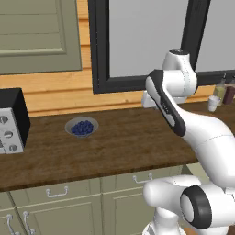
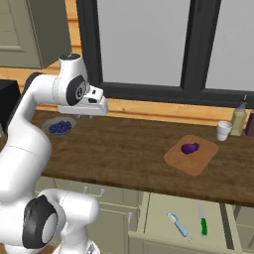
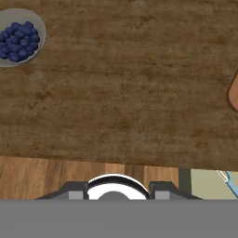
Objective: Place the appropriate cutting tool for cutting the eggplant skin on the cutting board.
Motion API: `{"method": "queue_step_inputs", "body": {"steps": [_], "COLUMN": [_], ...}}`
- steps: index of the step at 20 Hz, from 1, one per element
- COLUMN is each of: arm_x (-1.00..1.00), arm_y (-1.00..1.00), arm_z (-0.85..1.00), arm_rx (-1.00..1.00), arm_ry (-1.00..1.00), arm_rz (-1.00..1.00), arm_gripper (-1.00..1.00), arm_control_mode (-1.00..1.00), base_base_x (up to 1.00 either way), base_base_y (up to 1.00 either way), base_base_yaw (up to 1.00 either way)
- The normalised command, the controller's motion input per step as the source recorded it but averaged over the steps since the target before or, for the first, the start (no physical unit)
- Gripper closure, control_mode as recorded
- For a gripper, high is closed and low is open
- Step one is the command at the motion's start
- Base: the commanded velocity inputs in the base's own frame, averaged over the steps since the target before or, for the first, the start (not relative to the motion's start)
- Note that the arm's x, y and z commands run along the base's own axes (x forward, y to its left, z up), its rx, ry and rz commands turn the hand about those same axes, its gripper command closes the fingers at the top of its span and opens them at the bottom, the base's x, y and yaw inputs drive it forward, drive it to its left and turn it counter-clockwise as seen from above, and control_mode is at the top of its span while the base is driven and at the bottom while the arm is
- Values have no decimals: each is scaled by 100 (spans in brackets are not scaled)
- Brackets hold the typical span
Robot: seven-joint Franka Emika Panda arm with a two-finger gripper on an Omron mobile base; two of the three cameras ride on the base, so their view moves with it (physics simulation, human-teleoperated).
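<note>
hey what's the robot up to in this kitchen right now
The arm is raised over the counter with its gripper holding nothing, near the bowl of blueberries. The eggplant already sits on the cutting board to the right. Below, a drawer is open with a peeler and a green-handled knife inside. No tool has been picked up yet.

You see grey bowl of blueberries on dark wood surface. Toaster at left end. White cup just beside bottle at right, under window.
</note>
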Motion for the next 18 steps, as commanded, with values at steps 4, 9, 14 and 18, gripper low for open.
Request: {"method": "queue_step_inputs", "body": {"steps": [4, 9, 14, 18], "arm_x": [-23, -37, -29, -5], "arm_y": [1, -78, -100, -100], "arm_z": [-3, -54, -47, -58], "arm_rx": [-1, 5, 10, 0], "arm_ry": [-3, -5, 6, 21], "arm_rz": [0, 0, -1, 0], "arm_gripper": [-100, -100, -100, -100], "arm_control_mode": [-100, -100, -100, -100], "base_base_x": [0, 0, 0, 0], "base_base_y": [0, 0, 0, 0], "base_base_yaw": [0, 0, 0, 0]}}
